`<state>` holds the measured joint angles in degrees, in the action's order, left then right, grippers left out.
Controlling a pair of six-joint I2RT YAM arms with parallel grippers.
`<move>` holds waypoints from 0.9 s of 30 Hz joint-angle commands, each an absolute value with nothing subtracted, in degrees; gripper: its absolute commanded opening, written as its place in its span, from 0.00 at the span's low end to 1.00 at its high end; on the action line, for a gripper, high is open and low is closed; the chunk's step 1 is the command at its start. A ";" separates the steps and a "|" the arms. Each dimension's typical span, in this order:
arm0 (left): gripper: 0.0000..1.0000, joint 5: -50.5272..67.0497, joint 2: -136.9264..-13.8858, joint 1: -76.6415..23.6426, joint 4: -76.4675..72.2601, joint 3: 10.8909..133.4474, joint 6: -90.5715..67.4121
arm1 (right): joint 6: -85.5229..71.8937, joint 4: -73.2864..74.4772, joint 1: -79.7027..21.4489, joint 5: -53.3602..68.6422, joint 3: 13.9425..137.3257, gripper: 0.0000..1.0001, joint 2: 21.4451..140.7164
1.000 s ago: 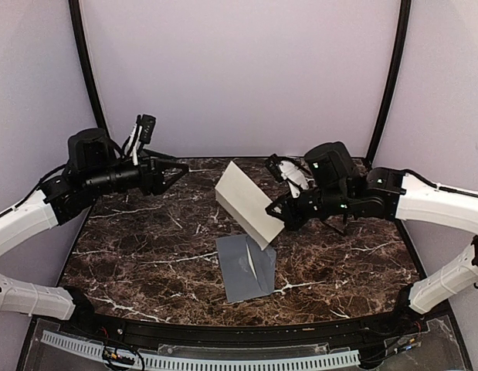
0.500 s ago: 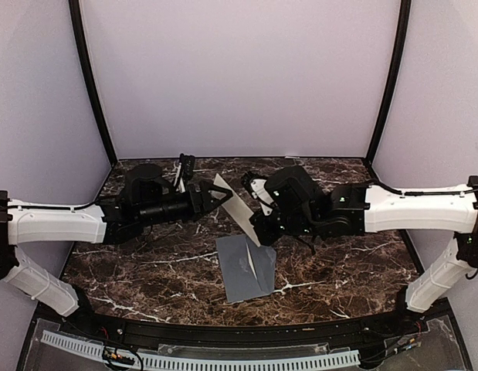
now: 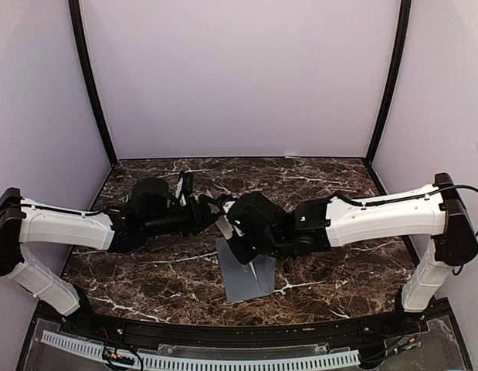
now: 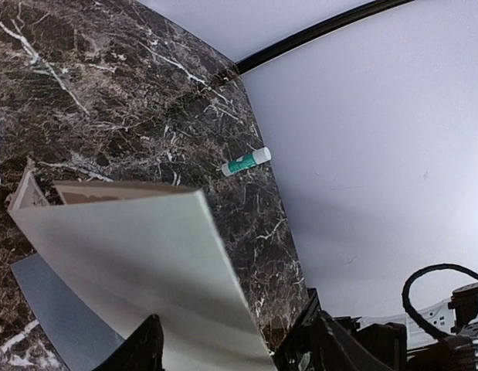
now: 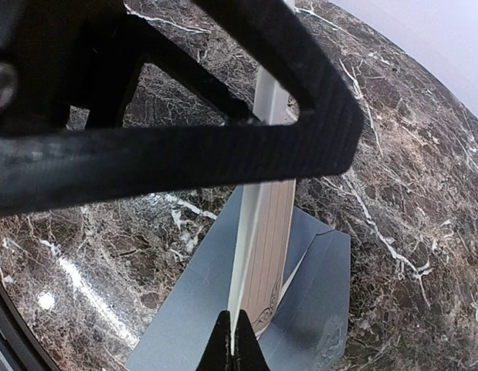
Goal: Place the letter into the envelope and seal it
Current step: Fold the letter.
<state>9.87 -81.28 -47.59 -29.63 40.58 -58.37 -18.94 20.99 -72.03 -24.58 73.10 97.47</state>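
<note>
The right hand pinches the letter by its near edge, holding it upright beyond its fingertips and over the envelope, which lies flat on the worktop. This is likely to aim the letter at the opening. Opposite, the left hand, spread wide, straddles the sheet, probably to steady it.

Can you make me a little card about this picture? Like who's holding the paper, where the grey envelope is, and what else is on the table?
letter: cream paper, lifted off the table, tilted up over the envelope
envelope: grey, lying flat on the table
right fingers: pinched shut on the letter's edge
left fingers: open, one on each side of the letter
also there: a green and white glue stick lying near the right wall
letter inside yet: no
</note>
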 commanded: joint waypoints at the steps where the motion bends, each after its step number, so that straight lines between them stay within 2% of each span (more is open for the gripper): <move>1: 0.60 7.80 -81.52 -47.90 -25.13 40.11 -57.51 | -19.17 22.04 -73.55 -28.32 76.24 0.00 99.20; 3: 0.54 7.09 -81.22 -47.90 -24.34 39.68 -57.39 | -19.18 22.98 -73.91 -29.18 77.02 0.00 100.18; 7: 0.47 5.06 -81.05 -47.86 -20.93 40.22 -56.06 | -19.63 26.80 -74.92 -32.77 80.03 0.00 103.17; 19: 0.41 5.73 -83.31 -47.81 -22.12 39.60 -57.35 | -20.48 34.35 -78.27 -40.33 87.10 0.00 110.69; 21: 0.37 5.96 -83.75 -47.81 -23.20 39.33 -58.07 | -20.56 34.32 -78.34 -40.34 87.10 0.00 110.74; 27: 0.17 6.63 -85.32 -47.81 -24.55 39.39 -59.08 | -21.00 35.13 -78.51 -41.45 87.07 0.00 110.74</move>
<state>6.48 -84.42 -47.59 -22.87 40.23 -58.39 -19.86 34.59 -77.91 -38.85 85.19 110.17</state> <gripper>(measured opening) 0.210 0.003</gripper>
